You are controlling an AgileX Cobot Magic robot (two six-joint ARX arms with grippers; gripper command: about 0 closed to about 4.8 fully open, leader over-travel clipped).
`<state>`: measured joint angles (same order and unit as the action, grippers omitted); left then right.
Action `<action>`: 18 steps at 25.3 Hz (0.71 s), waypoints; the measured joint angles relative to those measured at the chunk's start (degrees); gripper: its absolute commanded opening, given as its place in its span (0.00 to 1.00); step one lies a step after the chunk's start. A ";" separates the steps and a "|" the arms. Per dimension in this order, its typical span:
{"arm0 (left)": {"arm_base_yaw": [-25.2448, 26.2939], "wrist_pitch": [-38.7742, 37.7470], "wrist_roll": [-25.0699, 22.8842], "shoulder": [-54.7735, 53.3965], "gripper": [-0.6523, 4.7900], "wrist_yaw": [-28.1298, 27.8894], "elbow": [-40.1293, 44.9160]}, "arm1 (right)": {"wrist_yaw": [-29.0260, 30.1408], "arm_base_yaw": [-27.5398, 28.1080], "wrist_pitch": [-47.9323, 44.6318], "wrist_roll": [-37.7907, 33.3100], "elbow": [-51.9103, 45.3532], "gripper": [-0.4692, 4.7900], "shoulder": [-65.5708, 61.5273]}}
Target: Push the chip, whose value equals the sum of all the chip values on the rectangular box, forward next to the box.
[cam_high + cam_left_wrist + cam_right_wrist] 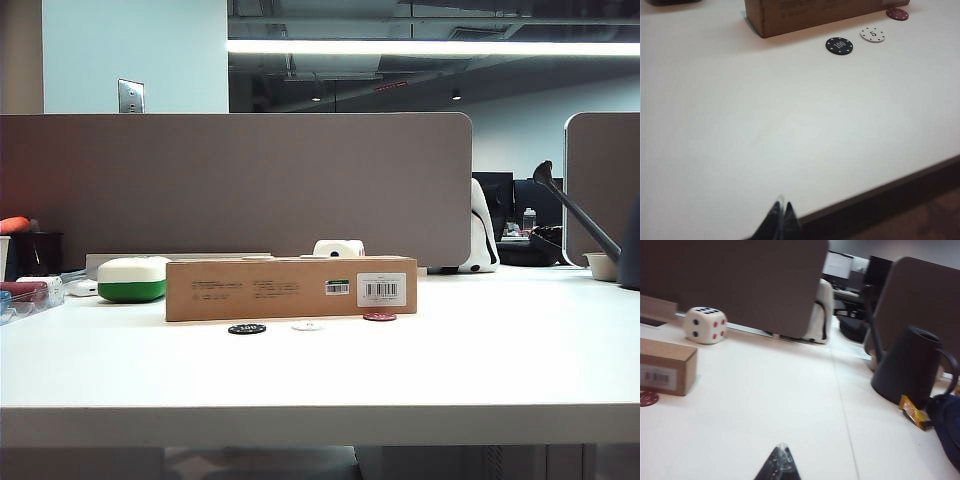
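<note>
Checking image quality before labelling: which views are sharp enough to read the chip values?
Left wrist view: black chip reads 100, white chip reads 5, maroon chip soft, unreadable. Exterior view: chips too small. Right wrist view: blurred, maroon chip cropped.

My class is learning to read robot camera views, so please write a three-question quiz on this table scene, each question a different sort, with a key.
1. True or false: the maroon chip lies right by the box.
2. Which number is printed on the black chip? A) 5 B) 100 C) 25
3. Fill in: of the three chips, the white chip lies in the ____.

Key
1. True; it lies below the barcode label.
2. B.
3. Middle.

Note: the left gripper and right gripper show only shut jaws at their wrist views' edges, away from the chips.
</note>
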<state>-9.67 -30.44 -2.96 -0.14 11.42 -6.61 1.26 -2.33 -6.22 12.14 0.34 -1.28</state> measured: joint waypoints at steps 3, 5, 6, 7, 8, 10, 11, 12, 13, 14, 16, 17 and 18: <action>0.11 0.44 0.00 0.00 0.11 0.00 0.15 | -0.04 0.00 -0.02 -0.28 0.00 0.08 0.00; 1.01 1.29 0.00 0.00 0.11 0.11 0.68 | 0.02 0.00 -0.02 -0.31 0.00 0.08 0.00; 3.02 1.33 0.00 -0.02 0.11 0.09 0.87 | 0.02 0.00 0.00 -0.33 0.02 0.08 0.00; 5.09 1.77 0.00 -0.02 0.11 0.02 0.92 | 0.02 0.00 0.00 -0.31 0.00 0.08 0.00; 6.51 2.03 0.00 0.00 0.11 0.09 0.96 | 0.02 0.02 0.00 -0.31 0.02 0.08 0.00; 10.49 2.08 0.00 0.00 0.11 -0.04 1.05 | 0.02 0.02 0.04 -0.33 0.00 0.08 0.00; 11.39 2.12 -0.02 0.00 0.11 -0.02 1.05 | 0.02 0.02 0.04 -0.33 0.00 0.08 0.00; 11.82 2.12 0.00 -0.02 0.11 -0.15 1.05 | 0.02 0.02 0.04 -0.31 0.00 0.08 0.00; 12.04 2.14 0.00 0.00 0.11 -1.01 1.05 | 0.02 0.00 0.04 -0.33 0.00 0.08 0.00; 11.98 2.21 0.00 0.00 0.11 -3.43 1.05 | 0.00 0.00 0.04 -0.33 0.02 0.08 0.00; 11.98 2.38 0.00 0.00 0.11 -7.89 1.07 | 0.02 0.00 0.04 -0.33 0.00 0.08 0.00; 11.98 2.49 0.70 -0.02 0.11 -11.17 1.07 | 0.02 0.00 0.04 -0.33 0.00 0.08 0.00; 12.02 2.95 1.95 -0.02 0.11 -12.04 1.11 | 0.02 0.00 0.04 -0.33 0.00 0.08 0.00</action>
<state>2.35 -27.49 -1.02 -0.16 -0.62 -5.50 1.28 -2.33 -6.17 11.81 0.34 -1.28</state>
